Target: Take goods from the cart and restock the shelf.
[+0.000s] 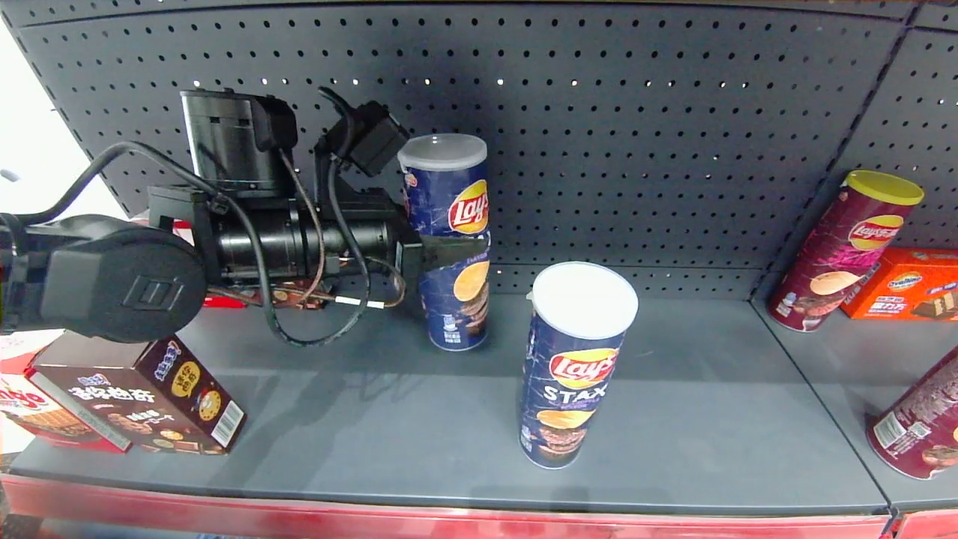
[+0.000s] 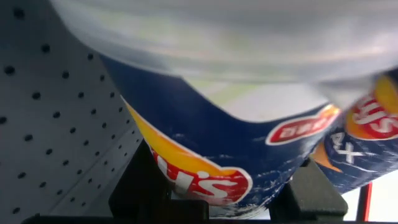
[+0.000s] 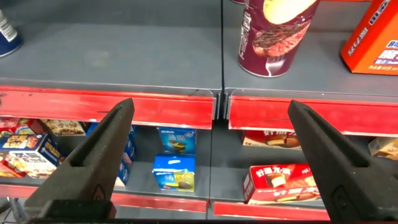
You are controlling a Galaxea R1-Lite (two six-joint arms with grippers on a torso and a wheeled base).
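While the left gripper (image 1: 449,258) is closed tight around the middle of a blue chips can (image 1: 449,195), the can stands upright close to the pegboard back (image 1: 636,112) of the grey shelf (image 1: 337,419). Whether its base touches the board cannot be told. Seen from the wrist, the black fingers (image 2: 140,193) press against the can's sides.

A second blue can (image 1: 572,367), white-lidded, stands free at five o'clock from the held one, clearly apart from it. At the shelf's eight o'clock, a brown biscuit box (image 1: 142,397) sits at the front edge. Out at three o'clock, a maroon can (image 1: 846,251) with a yellow lid stands just beside an orange box (image 1: 905,284).

The right gripper (image 3: 224,162) hangs spread wide, holding nothing, in front of the shelf's red front rail (image 3: 155,106).
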